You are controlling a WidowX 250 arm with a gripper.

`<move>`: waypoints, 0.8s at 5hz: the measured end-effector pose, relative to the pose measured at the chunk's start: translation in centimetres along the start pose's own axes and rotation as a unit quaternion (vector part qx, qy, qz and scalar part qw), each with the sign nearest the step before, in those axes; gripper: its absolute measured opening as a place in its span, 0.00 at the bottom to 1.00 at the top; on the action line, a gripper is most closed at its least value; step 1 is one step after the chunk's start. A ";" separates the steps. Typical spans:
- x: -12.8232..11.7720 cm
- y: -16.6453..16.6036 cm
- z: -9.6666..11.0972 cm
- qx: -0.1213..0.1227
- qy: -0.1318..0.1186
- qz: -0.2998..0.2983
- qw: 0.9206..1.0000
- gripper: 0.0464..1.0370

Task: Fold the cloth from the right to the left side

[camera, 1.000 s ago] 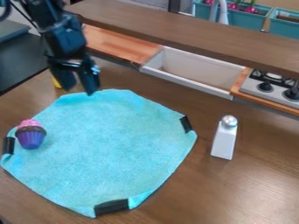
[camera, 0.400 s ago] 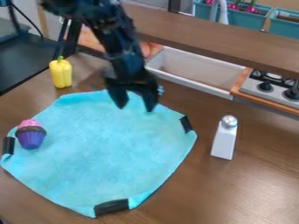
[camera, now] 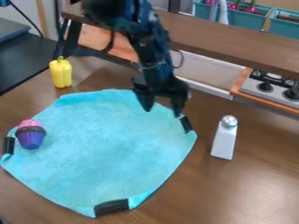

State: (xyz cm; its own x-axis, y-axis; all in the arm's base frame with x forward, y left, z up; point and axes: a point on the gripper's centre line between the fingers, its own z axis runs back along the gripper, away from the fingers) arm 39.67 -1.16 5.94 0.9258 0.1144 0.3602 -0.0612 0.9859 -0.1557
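While the cloth lies unfolded, the open gripper hangs by its two o'clock corner, seemingly lining up; next it should lower and pinch.

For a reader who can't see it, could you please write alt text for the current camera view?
An open black gripper hangs over the upper right edge of a blue cloth spread on a brown table. A toy cupcake sits at the cloth's left.

Blue cloth; yellow pepper; white-silver shaker
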 end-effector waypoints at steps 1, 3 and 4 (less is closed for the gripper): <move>0.4 -1.1 -1.9 0.016 -0.016 -0.005 1.000 0.96; 2.0 -1.3 -3.8 0.033 -0.092 -0.008 0.995 0.96; 2.4 -1.3 -4.7 0.041 -0.117 -0.007 0.992 0.96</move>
State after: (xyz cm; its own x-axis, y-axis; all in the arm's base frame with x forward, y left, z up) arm 43.72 -2.76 2.70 0.8152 0.1168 0.5673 -0.0886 0.9931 -0.0772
